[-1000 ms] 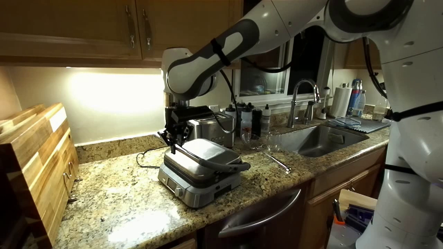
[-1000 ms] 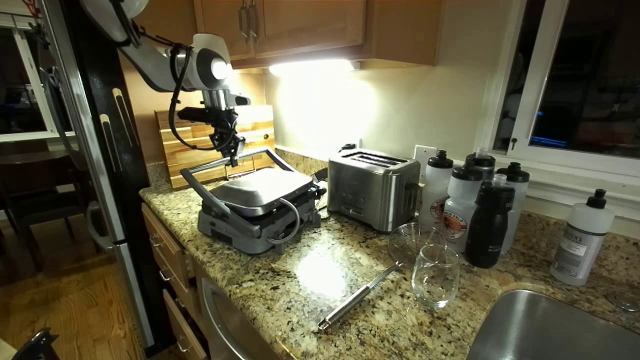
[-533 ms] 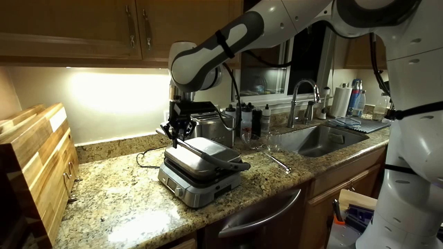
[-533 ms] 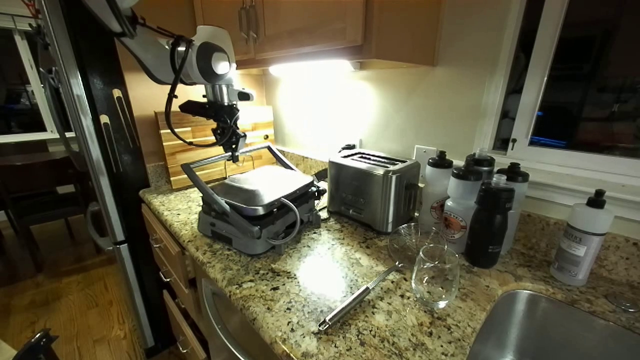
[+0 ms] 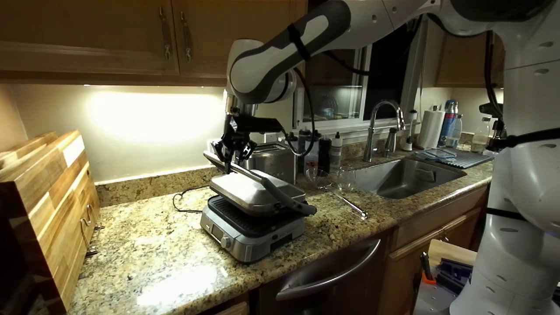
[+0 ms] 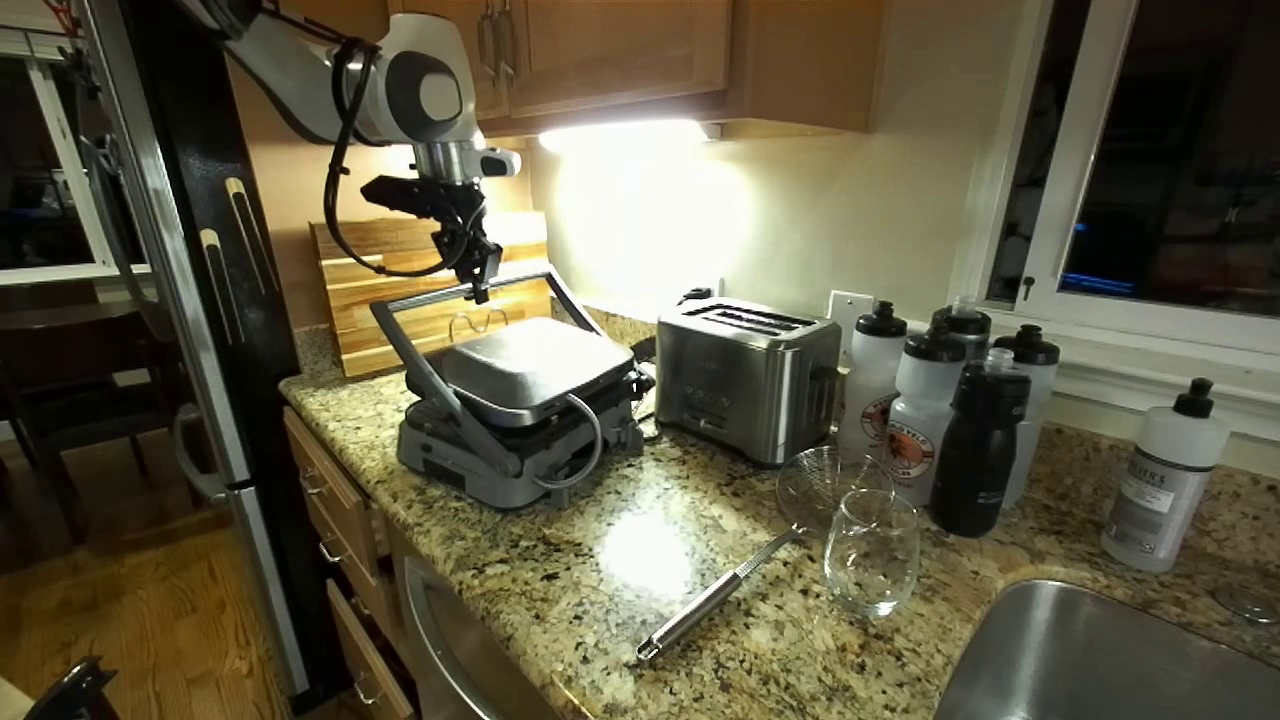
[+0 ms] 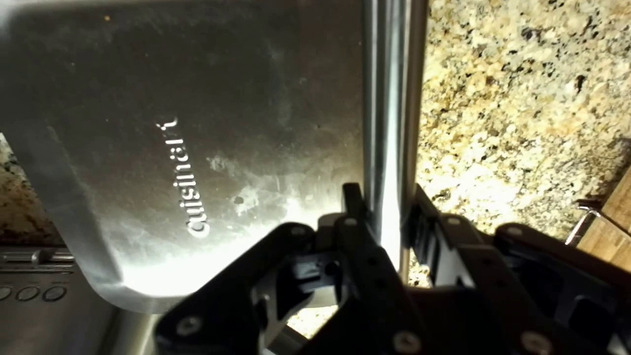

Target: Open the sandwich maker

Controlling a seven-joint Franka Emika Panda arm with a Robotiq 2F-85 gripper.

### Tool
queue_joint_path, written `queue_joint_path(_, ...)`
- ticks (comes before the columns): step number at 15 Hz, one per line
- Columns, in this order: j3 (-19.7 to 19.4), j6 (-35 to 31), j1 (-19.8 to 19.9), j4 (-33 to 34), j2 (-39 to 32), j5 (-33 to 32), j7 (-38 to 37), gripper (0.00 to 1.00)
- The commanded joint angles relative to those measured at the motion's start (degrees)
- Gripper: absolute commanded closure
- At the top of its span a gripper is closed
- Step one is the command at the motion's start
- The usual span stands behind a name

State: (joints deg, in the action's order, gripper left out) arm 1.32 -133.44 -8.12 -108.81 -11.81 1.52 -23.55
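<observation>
The silver and dark-grey sandwich maker stands on the counter in both exterior views, its base (image 5: 258, 238) flat and its lid (image 5: 247, 190) raised partway. A gap shows the dark ribbed lower plate (image 5: 232, 214) at the front. The lid also shows in an exterior view (image 6: 540, 365) and from above in the wrist view (image 7: 197, 98). The bar handle (image 7: 393, 123) runs between my fingers. My gripper (image 7: 385, 207) is closed around the bar near its middle, above the lid's front edge. It also shows in both exterior views (image 5: 231, 168) (image 6: 483, 290).
A steel toaster (image 6: 745, 380) stands close behind the sandwich maker. Wooden boards (image 5: 65, 188) stand at one side. Several bottles (image 6: 925, 400), a skimmer (image 6: 700, 610), a glass (image 6: 870, 555) and a sink (image 5: 402, 179) lie on the other side. Upper cabinets (image 5: 87, 39) hang above the arm.
My gripper has moved up and back toward the toaster, holding the bar. The handle has swung up, and the lid has risen off the lower plate, widening the front gap.
</observation>
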Motion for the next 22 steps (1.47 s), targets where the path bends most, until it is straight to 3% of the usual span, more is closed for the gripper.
queue_joint_path(1, -3.16, 0.11, 2.49, -5.99, 6.23, -2.89, -4.34, 0.9)
queue_joint_path(12, -6.13, 2.09, 10.72, -11.13, 16.92, -8.26, -0.42, 0.91)
queue_joint_path(13, -4.38, 0.4, 9.2, -7.28, 14.55, -5.08, 5.19, 0.76)
queue_joint_path(21, -5.07, 0.43, 10.65, -8.04, 15.46, -6.61, 5.94, 0.76)
queue_joint_path(22, -5.16, 0.55, 10.72, -7.41, 14.34, -6.41, 5.84, 0.91)
